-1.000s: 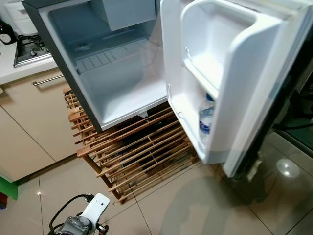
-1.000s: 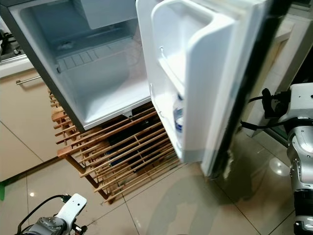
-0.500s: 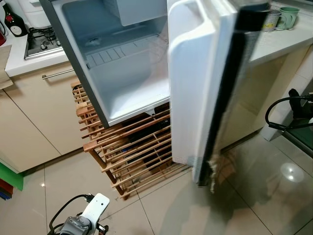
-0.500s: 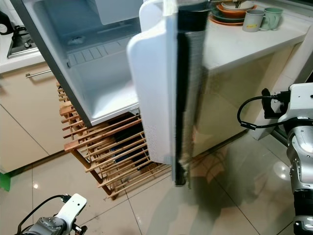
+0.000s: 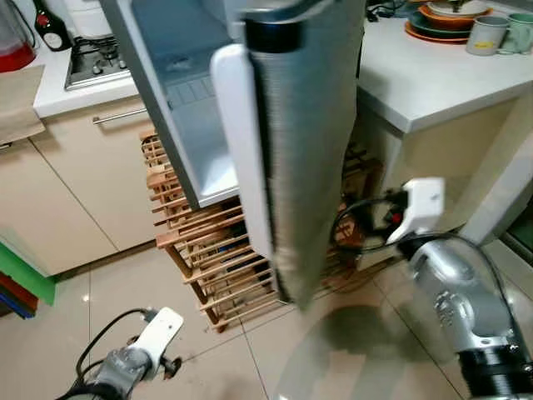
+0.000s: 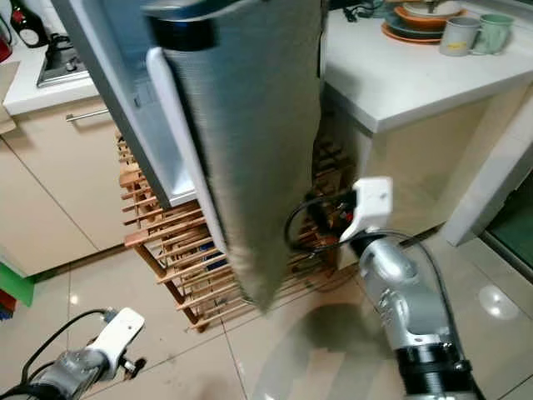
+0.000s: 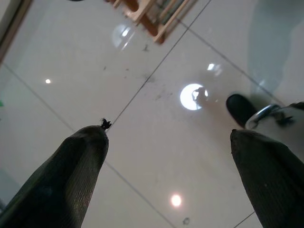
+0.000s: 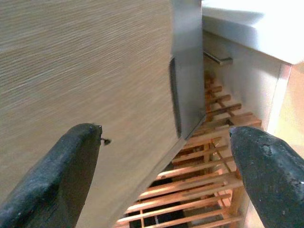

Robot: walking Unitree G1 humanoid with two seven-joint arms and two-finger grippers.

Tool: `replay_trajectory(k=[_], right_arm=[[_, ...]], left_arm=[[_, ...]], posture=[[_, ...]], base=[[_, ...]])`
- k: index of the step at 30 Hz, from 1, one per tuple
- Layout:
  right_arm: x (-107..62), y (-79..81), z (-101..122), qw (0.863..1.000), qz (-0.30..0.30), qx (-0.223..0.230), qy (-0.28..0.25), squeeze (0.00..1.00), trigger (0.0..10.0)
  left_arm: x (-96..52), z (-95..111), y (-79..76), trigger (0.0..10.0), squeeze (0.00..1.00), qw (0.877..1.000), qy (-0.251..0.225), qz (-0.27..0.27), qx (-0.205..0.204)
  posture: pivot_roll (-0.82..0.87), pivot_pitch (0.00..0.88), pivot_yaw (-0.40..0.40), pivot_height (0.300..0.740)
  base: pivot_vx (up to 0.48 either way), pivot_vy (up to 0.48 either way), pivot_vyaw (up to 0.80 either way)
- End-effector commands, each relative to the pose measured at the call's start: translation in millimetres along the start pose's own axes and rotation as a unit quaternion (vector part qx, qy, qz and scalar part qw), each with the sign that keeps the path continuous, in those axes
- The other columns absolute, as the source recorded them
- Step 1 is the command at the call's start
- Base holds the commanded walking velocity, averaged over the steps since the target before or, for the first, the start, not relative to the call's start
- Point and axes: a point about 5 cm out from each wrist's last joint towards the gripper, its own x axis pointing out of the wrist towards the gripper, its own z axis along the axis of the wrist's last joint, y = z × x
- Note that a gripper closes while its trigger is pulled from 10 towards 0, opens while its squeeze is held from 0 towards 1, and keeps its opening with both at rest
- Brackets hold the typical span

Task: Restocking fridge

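The small grey fridge with a white interior point(image 5: 187, 125) stands on a slatted wooden rack point(image 5: 208, 267) against the far cabinets, its cavity open toward the robot. Its grey brushed-finish door point(image 5: 304, 158) hangs partly swung, its outer face turned to the right and its white inner liner facing the cavity.

The right arm point(image 5: 454, 300) is raised and bent, reaching from the near right toward the far side, behind the door's outer face. In the right wrist view the right gripper point(image 8: 166, 161) points along that grey face, its two black fingers point(image 8: 71, 161) spread wide apart with nothing between them; the rack's slats lie beyond. Whether a finger touches the door cannot be told.

The left arm point(image 5: 125, 367) hangs low at the near left. The left gripper point(image 7: 168, 161) points down at the pale glossy tiled floor point(image 7: 142, 95), fingers likewise apart and empty.

To the right, a white countertop point(image 5: 425, 75) carries stacked orange plates point(image 5: 445, 21) and two mugs point(image 5: 500, 33). At far left sits a gas hob point(image 5: 96, 62).
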Motion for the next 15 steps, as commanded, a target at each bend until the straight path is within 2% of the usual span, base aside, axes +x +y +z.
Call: replay_trajectory(k=[1,4,7,11,14,15], right_arm=[[0.5,9.1,-1,1.000,0.013,0.005,0.007,0.00,10.0],[0.5,18.1,0,1.000,0.028,0.011,0.008,0.00,10.0],[5.2,27.3,1,0.999,0.041,0.012,0.007,0.00,10.0],[6.5,29.9,2,0.999,0.045,0.015,0.006,0.00,10.0],[5.3,26.0,-1,0.999,0.031,-0.009,0.010,0.00,10.0],[4.9,21.7,-3,1.000,0.011,-0.026,0.008,0.00,10.0]], left_arm=[[-0.7,-3,0.2,10.0,0.00,1.000,-0.005,0.002,0.001],[-2.2,-12,-0.7,10.0,0.00,1.000,-0.006,-0.001,0.000],[-1.8,-7,-1.1,10.0,0.00,1.000,-0.020,-0.002,-0.002],[-1.4,-2,-1.1,10.0,0.00,0.999,-0.036,0.000,-0.005],[-1.7,24,4.3,10.0,0.00,0.995,-0.099,0.032,0.001],[-2.7,44,4.4,10.0,0.00,0.988,-0.148,0.040,-0.005]], posture=[[-0.12,0.000,0.092,0.740],[-0.12,0.000,0.089,0.740],[-0.12,0.000,0.084,0.740],[-0.11,0.000,0.082,0.740],[-0.11,0.000,0.075,0.740],[-0.11,0.000,0.073,0.740]], base=[[0.000,0.000,0.00],[0.000,0.000,0.00],[0.000,0.000,0.00],[0.000,0.000,0.00],[0.000,0.000,0.00],[0.000,0.000,0.00]])
